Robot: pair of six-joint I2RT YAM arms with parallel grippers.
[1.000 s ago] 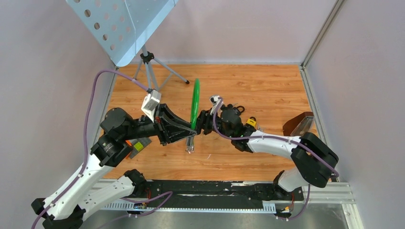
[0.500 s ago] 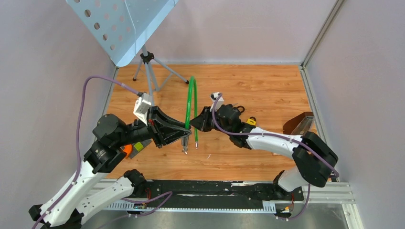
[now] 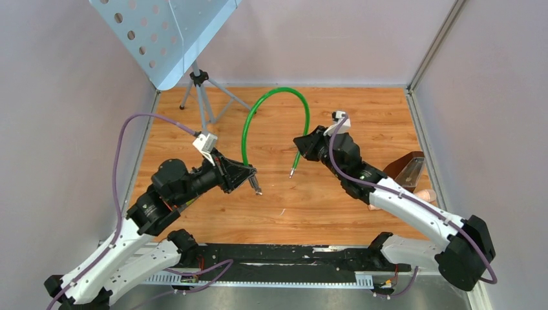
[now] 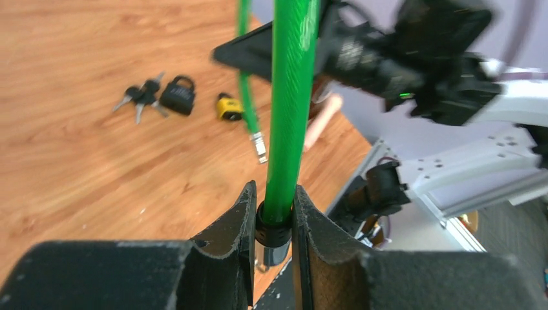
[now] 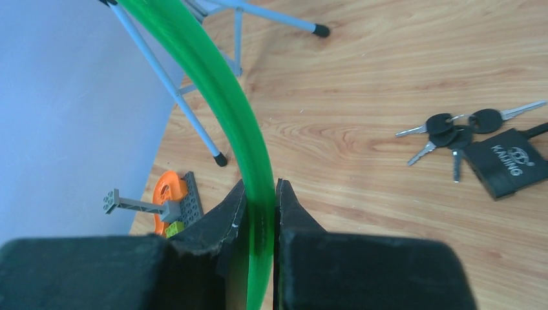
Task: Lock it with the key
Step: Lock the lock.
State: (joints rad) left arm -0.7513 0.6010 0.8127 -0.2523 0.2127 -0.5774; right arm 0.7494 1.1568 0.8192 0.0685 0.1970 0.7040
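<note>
A green cable [image 3: 276,94] arches over the wooden table between my two grippers. My left gripper [image 3: 249,175] is shut on one end of it, at the black collar [image 4: 274,227] above the metal tip. My right gripper [image 3: 301,146] is shut on the cable [image 5: 216,87] near its other end, whose metal tip [image 3: 292,172] hangs below. A black padlock [image 5: 507,161] and a bunch of black-headed keys [image 5: 452,129] lie on the table. They also show in the left wrist view, padlock [image 4: 178,97] and keys [image 4: 141,95]. In the top view my right arm hides them.
A tripod [image 3: 203,97] carrying a perforated blue plate [image 3: 165,32] stands at the back left. A brown object [image 3: 404,169] sits at the right edge. A small yellow item [image 4: 226,108] lies by the padlock. Orange and grey toy bricks [image 5: 171,197] lie at the left.
My grippers have moved apart, the right one to the right and back, the left one slightly down. The cable has opened from a narrow upright loop into a wide arch.
</note>
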